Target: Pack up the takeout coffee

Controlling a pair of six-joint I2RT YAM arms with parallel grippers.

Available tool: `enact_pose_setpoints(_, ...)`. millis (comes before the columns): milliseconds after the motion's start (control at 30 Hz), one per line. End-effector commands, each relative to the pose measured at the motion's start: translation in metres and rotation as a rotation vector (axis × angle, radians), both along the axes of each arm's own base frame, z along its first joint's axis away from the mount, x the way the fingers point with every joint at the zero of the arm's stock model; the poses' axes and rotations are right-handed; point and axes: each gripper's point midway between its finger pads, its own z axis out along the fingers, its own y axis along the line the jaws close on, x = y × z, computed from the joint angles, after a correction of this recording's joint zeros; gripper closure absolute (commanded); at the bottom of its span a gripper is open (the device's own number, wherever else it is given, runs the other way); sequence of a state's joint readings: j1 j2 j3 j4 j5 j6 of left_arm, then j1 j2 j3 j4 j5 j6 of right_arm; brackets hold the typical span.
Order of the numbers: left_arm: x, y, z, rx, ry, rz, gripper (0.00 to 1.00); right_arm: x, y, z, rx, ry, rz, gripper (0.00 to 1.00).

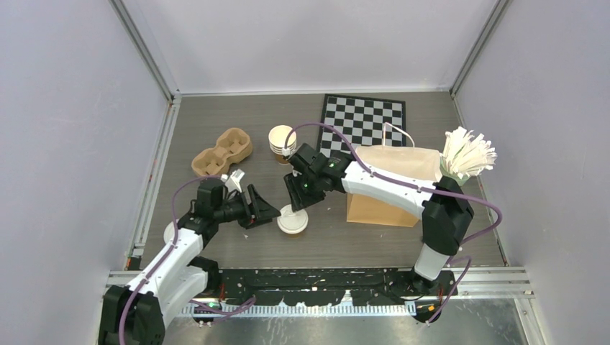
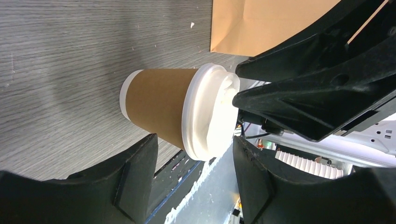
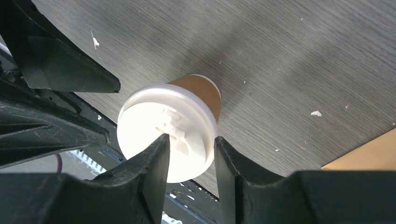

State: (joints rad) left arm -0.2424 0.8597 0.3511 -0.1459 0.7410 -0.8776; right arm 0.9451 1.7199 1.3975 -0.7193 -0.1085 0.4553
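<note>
Colour/pattern rundown, tabletop

takeout coffee (image 1: pixel 293 221): tan paper body, white lid, thin white band at base. Paper bag (image 1: pixel 399 162) just right of it: plain kraft brown, white handle. Board (image 1: pixel 363 122) far centre: black/white checker. Cup carrier (image 1: pixel 221 152) far left: tan pulp, no print. Cup stack (image 1: pixel 282 140): tan, cream-white rims. Stick bundle (image 1: pixel 467 153) far right: white. Loose lid (image 1: pixel 170 231) near left: white. Table (image 1: pixel 216 118): grey wood grain, a few white flecks. left gripper (image 1: pixel 272 213) and right gripper (image 1: pixel 295 207): black. Left arm (image 1: pixel 173 259) and right arm (image 1: pixel 385 188): white shells, black joints, purple cables. Walls (image 1: pixel 72 144): pale lilac-grey, unpatterned.
</note>
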Motion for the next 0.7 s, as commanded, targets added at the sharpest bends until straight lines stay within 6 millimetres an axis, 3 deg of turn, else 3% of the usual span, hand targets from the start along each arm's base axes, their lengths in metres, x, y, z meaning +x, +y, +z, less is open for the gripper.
enact_pose_setpoints(0,0.002,-0.002,0.016,-0.012,-0.047,-0.014,0.38,-0.002,-0.003,0.028,0.022,-0.062,-0.016,0.54)
enact_pose_setpoints(300,-0.002,-0.001,0.007,0.0,-0.02,-0.018,0.4,-0.013,0.003,0.042,0.036,-0.077,-0.015,0.53)
enact_pose_setpoints(533,-0.003,-0.006,0.009,-0.043,-0.014,-0.026,0.43,-0.022,0.022,0.056,0.105,-0.083,0.002,0.6)
enact_pose_setpoints(667,-0.004,-0.004,0.006,-0.037,-0.011,-0.016,0.44,-0.026,0.032,0.05,0.112,-0.068,0.018,0.62)
